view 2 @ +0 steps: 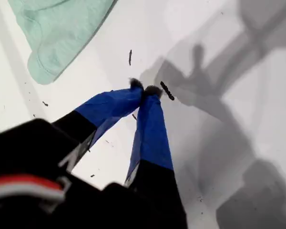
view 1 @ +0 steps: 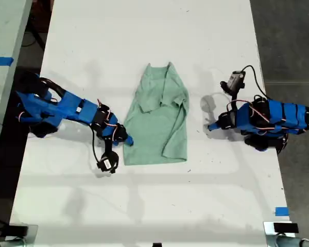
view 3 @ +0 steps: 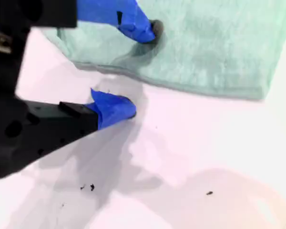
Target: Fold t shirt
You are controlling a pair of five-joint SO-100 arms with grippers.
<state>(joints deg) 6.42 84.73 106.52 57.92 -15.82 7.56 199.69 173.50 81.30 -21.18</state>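
Observation:
The pale mint-green t shirt lies wrinkled in the middle of the white table, its upper part folded in on itself. The arm at the exterior view's left carries my second gripper, which is open at the shirt's near corner on that side. One of its fingers is above the t shirt hem and the other is over bare table. My first gripper, on the arm at the exterior view's right, is shut on nothing, a short way from the t shirt edge.
A blue tape mark sits near the table's edge at the exterior view's lower right. A second surface with blue tape runs along the exterior view's left. Dark floor borders the table at the exterior view's right.

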